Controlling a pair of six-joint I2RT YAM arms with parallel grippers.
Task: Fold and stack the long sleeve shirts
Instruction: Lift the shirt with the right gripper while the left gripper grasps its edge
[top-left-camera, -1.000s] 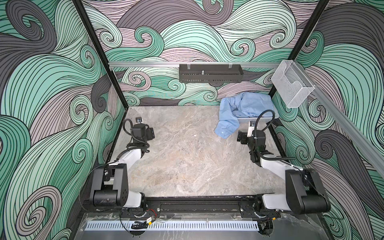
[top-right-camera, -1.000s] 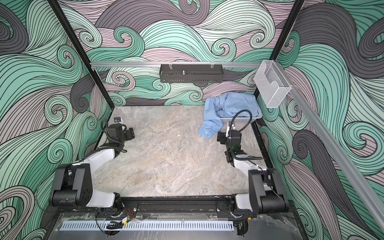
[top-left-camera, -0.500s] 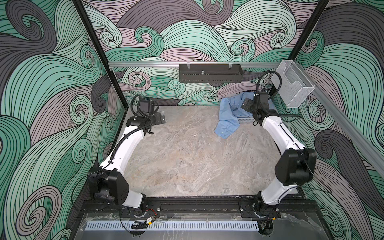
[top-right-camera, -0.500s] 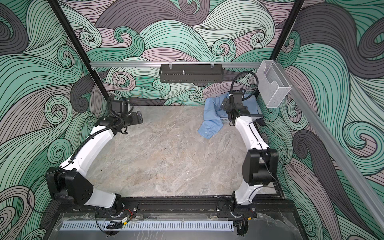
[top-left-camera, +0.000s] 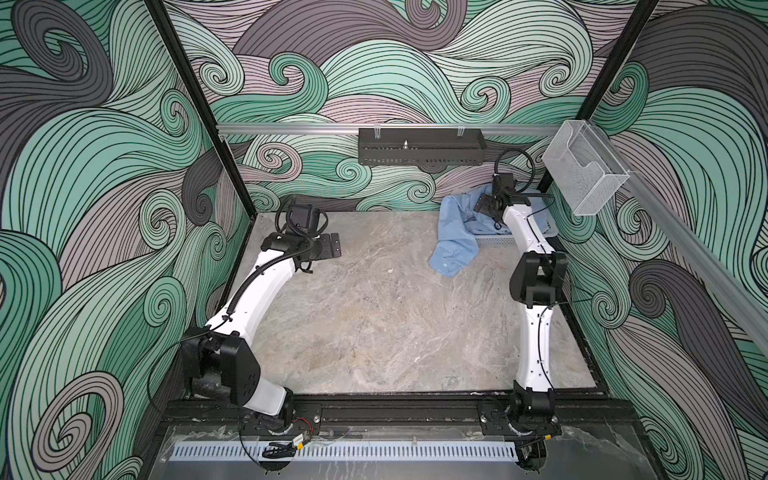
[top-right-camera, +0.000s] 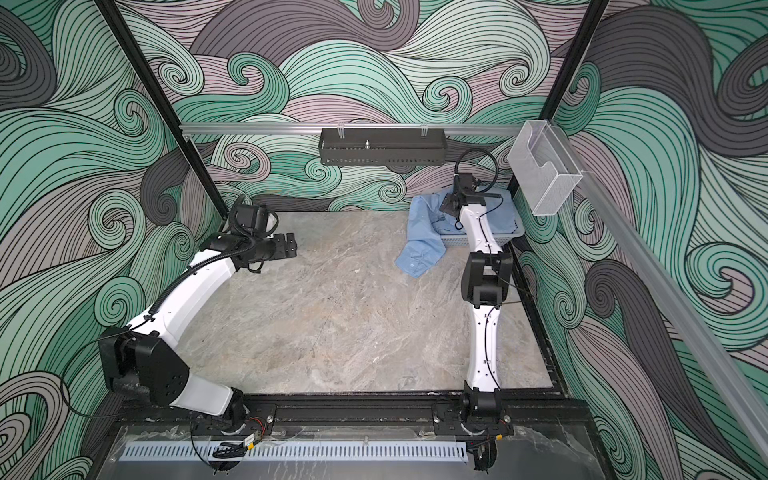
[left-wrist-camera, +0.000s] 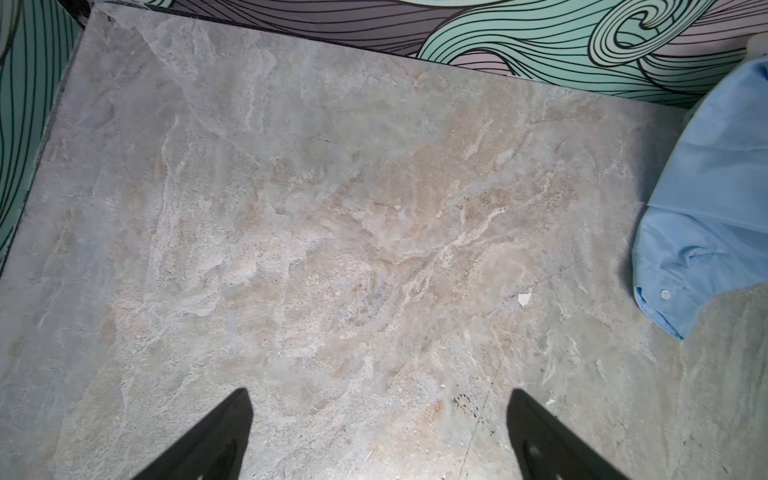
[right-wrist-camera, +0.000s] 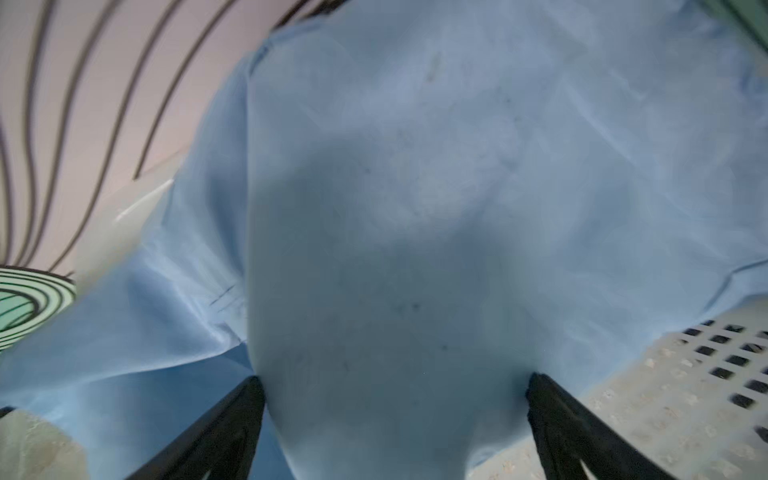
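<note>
A light blue long sleeve shirt (top-left-camera: 453, 232) (top-right-camera: 419, 245) lies crumpled in a pale perforated basket (top-left-camera: 494, 240) (top-right-camera: 461, 240) at the back right corner. One cuffed sleeve (left-wrist-camera: 681, 291) hangs over the rim onto the table. My right gripper (top-left-camera: 484, 205) (top-right-camera: 448, 203) hovers over the shirt in the basket. In the right wrist view my right gripper (right-wrist-camera: 395, 378) is open, and a bulge of the shirt (right-wrist-camera: 415, 166) sits between its fingers. My left gripper (top-left-camera: 334, 245) (left-wrist-camera: 379, 395) is open above bare table at the back left, pointing toward the shirt.
A black perforated shelf (top-left-camera: 419, 145) hangs on the back wall rail. A white mesh bin (top-left-camera: 582, 174) is mounted on the right rail above the basket. A small white chip (left-wrist-camera: 524, 298) lies on the marble table (top-left-camera: 374, 311). Patterned walls enclose three sides.
Both arms have stretched from their folded pose near the front toward the back. The right gripper has gone over the shirt in the basket; the left has moved to the back left.
</note>
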